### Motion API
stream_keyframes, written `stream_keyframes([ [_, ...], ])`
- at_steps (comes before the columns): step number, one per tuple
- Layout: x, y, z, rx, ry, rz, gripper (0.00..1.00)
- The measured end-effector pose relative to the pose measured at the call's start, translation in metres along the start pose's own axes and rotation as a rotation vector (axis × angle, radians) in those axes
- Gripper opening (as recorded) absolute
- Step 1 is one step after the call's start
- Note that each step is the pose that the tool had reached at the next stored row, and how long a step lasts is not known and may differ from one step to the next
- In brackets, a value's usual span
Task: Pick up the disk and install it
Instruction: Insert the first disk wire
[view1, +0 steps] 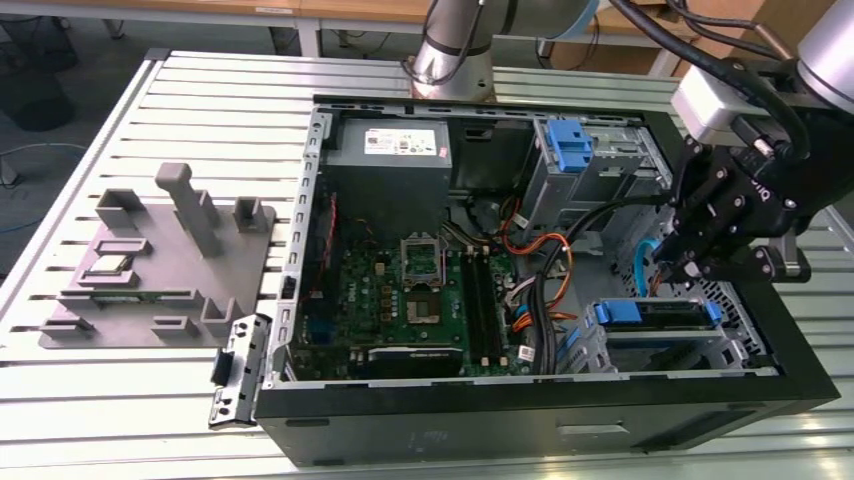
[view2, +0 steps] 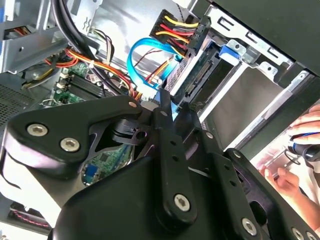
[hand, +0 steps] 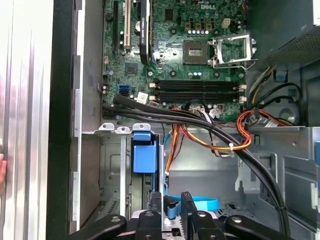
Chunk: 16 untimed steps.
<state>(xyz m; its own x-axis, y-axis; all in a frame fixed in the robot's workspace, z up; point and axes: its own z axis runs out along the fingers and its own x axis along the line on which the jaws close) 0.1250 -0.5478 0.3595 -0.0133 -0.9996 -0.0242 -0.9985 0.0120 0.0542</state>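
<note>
The open computer case (view1: 287, 330) is lying on its side on the slatted metal bench (view1: 134, 380), with its open side facing up. The disk (view1: 654, 316) is sitting in the drive cage at the case's corner nearest the camera, on the exterior view's right, its blue carrier frame showing at both ends. In the second wrist view the disk (view2: 207, 67) is lying in the cage with a black power connector (view2: 176, 29), trailing yellow, red and black wires, sitting at its end. In the first wrist view the carrier's blue tab on the disk (hand: 144, 155) is showing between the cage walls. The gripper (view1: 683, 262) is hovering over the case's right edge, just beside the disk and apart from it. Its fingers (hand: 187, 202) are standing a narrow gap apart and holding nothing, and a light blue data cable (hand: 197, 204) is showing behind them. The motherboard (view1: 414, 290) is covering the case floor, the grey power supply (view1: 394, 145) is occupying the far corner, and a lone blue bracket (view1: 567, 145) is sitting in the far bay. A grey fixture block (view1: 147, 270) is resting on the bench's left side, well apart from the case. A person's hand (view2: 302, 132) is showing beyond the case wall in the second wrist view.
</note>
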Motion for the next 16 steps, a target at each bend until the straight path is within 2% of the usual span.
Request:
stream_keyframes([
  [2,-0.0004,-0.0001,0.0013,0.0001,0.0066,0.000,0.30],
  [12,-0.0004,-0.0001,0.0014,0.0001,0.0068,0.000,0.29],
  [14,-0.0004,-0.0001,0.0014,0.0001,0.0068,0.000,0.16],
  [16,-0.0004,-0.0001,0.0014,0.0001,0.0068,0.000,0.16],
])
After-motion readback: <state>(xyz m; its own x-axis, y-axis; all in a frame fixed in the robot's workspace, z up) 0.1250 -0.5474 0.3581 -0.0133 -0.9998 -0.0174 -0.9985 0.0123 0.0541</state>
